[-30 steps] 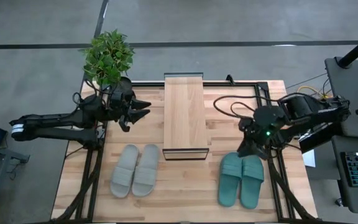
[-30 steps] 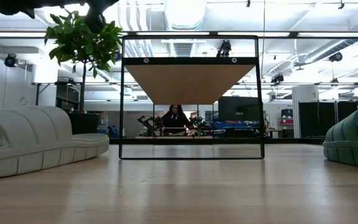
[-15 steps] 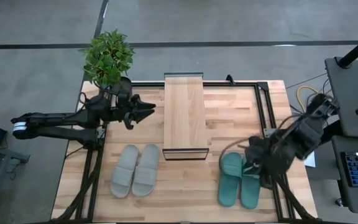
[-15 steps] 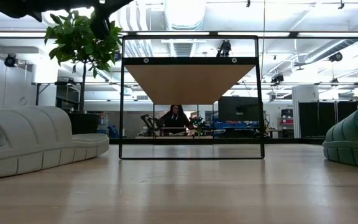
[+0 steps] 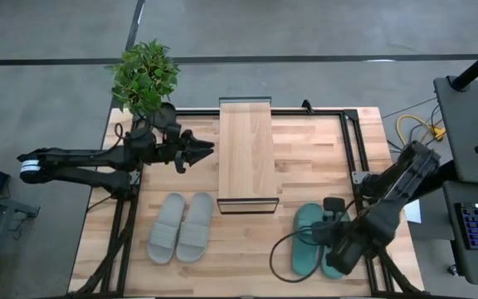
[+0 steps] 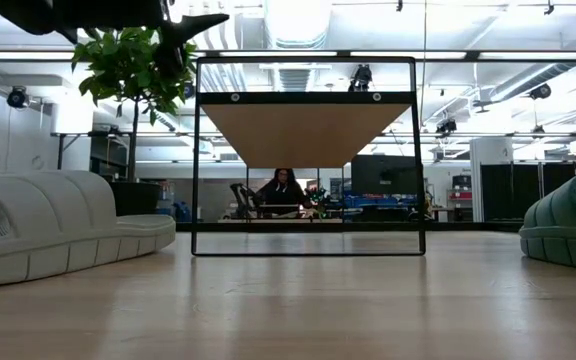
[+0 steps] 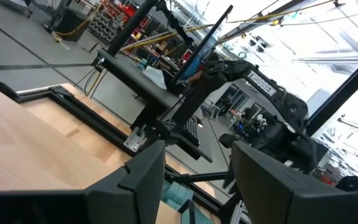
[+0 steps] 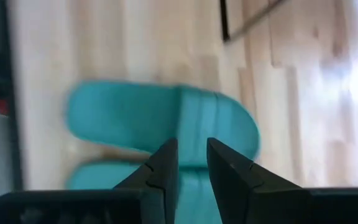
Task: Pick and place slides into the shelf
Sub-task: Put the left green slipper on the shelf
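The right gripper (image 5: 336, 252) hangs over the teal-green pair of slides (image 5: 309, 241) at the near right of the butcher-block table (image 5: 314, 158). In the right wrist view its two dark fingers (image 8: 164, 168) stand only slightly apart, with nothing between them, and point down at the ribbed strap of one teal slide (image 8: 166, 124). The narrow gap suits a pinch on the strap's edge rather than a grab across the whole sole, so my judgement is that this arm is lining up for the first pick; no slide is held yet.

The left gripper (image 5: 208, 149) waits in the air just beside the shelf's left edge, near the potted plant (image 5: 143, 75), well away from any slide. Its fingers (image 7: 138, 180) show a clear gap in the left wrist view and hold nothing. It is probably parked there to keep clear of the right arm's work.

The shelf (image 5: 246, 154) sits in the middle of the table with its light plank top bare, and in the low view nothing lies under it either. The grey-beige pair (image 5: 179, 227) lies side by side at the near left, untouched. All four slides are on the table, so the task looks to be at its very start
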